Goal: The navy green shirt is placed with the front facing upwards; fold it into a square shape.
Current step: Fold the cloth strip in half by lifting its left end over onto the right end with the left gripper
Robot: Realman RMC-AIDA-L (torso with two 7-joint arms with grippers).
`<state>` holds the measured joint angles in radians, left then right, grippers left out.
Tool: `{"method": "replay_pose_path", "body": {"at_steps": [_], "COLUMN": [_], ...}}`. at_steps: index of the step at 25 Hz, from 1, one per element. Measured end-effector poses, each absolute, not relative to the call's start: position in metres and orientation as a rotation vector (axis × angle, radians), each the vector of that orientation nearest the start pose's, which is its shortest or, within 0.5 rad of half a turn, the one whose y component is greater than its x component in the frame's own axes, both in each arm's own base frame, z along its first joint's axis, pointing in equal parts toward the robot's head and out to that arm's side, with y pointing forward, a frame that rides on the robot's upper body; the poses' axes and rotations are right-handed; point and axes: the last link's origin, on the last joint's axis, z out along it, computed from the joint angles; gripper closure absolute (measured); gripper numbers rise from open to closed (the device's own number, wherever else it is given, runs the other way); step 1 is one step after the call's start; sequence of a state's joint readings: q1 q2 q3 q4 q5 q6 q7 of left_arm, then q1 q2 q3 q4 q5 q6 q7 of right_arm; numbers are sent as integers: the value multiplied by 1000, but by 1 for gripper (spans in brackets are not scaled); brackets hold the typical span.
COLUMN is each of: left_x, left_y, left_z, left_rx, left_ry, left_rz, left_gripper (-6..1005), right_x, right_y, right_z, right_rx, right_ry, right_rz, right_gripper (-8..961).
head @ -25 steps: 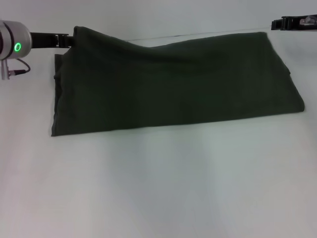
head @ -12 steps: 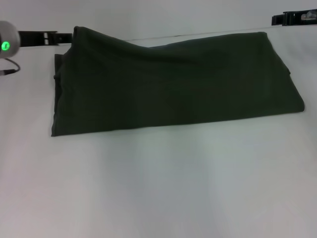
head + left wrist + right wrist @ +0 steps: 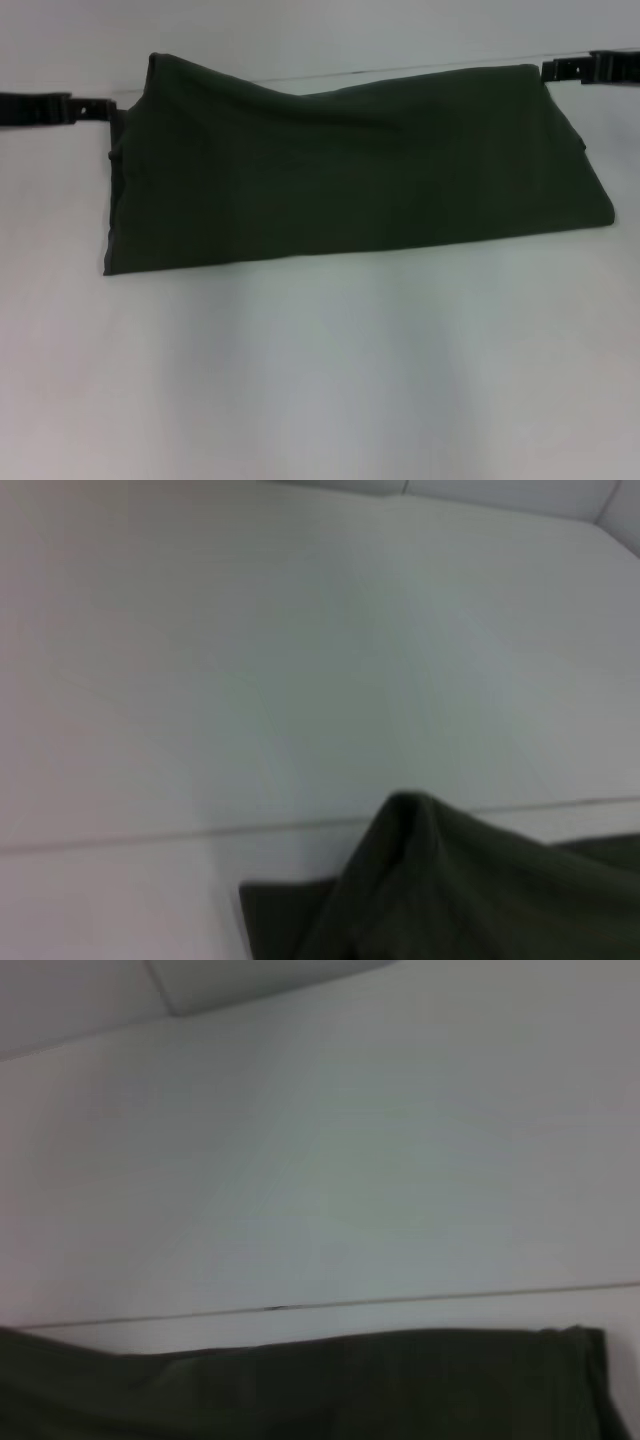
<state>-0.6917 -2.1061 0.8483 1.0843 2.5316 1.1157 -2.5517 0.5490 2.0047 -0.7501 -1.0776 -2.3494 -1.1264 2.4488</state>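
Note:
The navy green shirt (image 3: 350, 170) lies folded into a long wide band across the far half of the white table, plain green side up, no print showing. Its far left corner is humped up (image 3: 420, 830). My left gripper (image 3: 105, 107) is level with the shirt's far left corner, right beside its edge. My right gripper (image 3: 550, 70) sits at the shirt's far right corner. The right wrist view shows the shirt's far edge (image 3: 300, 1390) lying flat. Neither wrist view shows a gripper.
A thin seam (image 3: 400, 70) runs across the white table (image 3: 320, 380) just behind the shirt. The table stretches bare in front of the shirt toward me.
My left arm has drawn back to the left, its wrist with the green light leaving the view. My right gripper has risen slightly and moved toward the shirt's far right corner. The shirt has not moved.

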Motion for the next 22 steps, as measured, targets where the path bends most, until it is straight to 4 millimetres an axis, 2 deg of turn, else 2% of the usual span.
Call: {"method": "replay_pose_path", "body": {"at_steps": [5, 10, 11, 17, 22], "left_x": [-234, -244, -244, -253, -263], "left_y": [414, 389, 389, 367, 353], "left_z": [65, 67, 67, 73, 76], "left_rx": [-2104, -2177, -2177, -2235, -2255], "left_ry": [-1354, -1488, -1488, -1598, -1708], "left_rz": [-215, -265, -265, -377, -419], "left_gripper": [60, 60, 60, 59, 60], "right_x": [291, 291, 290, 289, 293], "right_y": [384, 359, 355, 335, 326], "right_z": [123, 116, 114, 103, 102], "right_rx": [-1996, -2185, -2215, -2392, -2422], "right_ry": [1362, 1353, 1341, 1233, 1232], "right_rz": [445, 486, 492, 509, 513], "right_gripper": [180, 43, 15, 19, 22]}}
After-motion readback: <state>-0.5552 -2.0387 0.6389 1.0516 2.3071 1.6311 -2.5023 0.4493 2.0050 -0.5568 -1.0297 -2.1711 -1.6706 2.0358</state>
